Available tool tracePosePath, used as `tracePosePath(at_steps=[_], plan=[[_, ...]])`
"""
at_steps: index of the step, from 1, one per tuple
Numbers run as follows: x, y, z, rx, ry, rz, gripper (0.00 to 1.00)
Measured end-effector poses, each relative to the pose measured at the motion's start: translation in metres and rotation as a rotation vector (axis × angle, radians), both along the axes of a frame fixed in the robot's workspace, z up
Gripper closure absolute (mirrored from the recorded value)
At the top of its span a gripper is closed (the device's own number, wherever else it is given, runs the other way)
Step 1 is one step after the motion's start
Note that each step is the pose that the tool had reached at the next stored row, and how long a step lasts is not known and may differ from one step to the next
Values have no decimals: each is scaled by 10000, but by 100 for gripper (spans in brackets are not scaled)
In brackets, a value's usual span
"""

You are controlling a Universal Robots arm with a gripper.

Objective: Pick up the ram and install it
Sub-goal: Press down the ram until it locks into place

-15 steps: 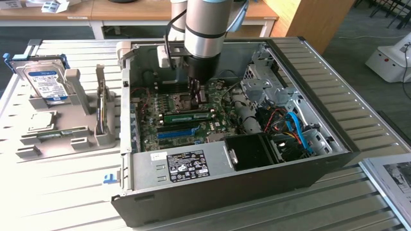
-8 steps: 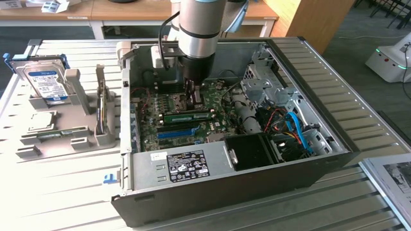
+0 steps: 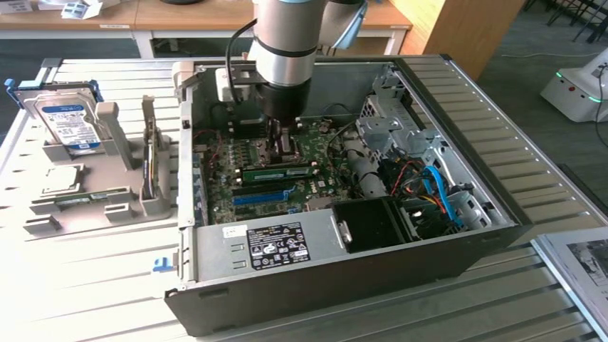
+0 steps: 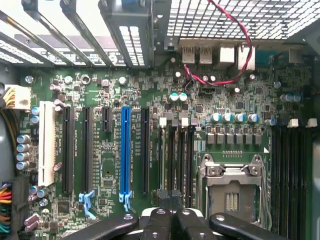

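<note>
The ram (image 3: 278, 172) is a long, narrow green stick standing on edge across the motherboard (image 3: 314, 189) inside the open computer case (image 3: 494, 214). It sits between the processor socket (image 4: 230, 192) and the blue slot (image 4: 125, 150). My gripper (image 3: 282, 153) reaches down into the case and hangs right over the middle of the ram. Whether it touches the stick I cannot tell. In the wrist view the black fingers (image 4: 160, 220) meet with no gap, so the gripper (image 4: 172, 212) is shut, above a group of dark memory slots (image 4: 175, 155).
At the exterior view's left, a grey holder (image 3: 114, 142) carries a blue-labelled hard drive (image 3: 65, 121) and a square silver chip (image 3: 59, 178). The case walls, the drive cage (image 3: 389, 121), the black fan block (image 3: 375, 224) and loose cables (image 3: 432, 189) crowd the arm.
</note>
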State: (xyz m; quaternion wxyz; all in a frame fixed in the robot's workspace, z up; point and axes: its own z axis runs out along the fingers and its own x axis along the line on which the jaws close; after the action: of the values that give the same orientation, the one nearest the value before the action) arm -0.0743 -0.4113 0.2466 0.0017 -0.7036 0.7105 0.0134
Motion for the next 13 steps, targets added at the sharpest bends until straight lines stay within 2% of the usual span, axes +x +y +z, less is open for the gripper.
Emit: tracePosePath(at_steps=[13], plan=[[-40,0,-6,2,-7,0,90]])
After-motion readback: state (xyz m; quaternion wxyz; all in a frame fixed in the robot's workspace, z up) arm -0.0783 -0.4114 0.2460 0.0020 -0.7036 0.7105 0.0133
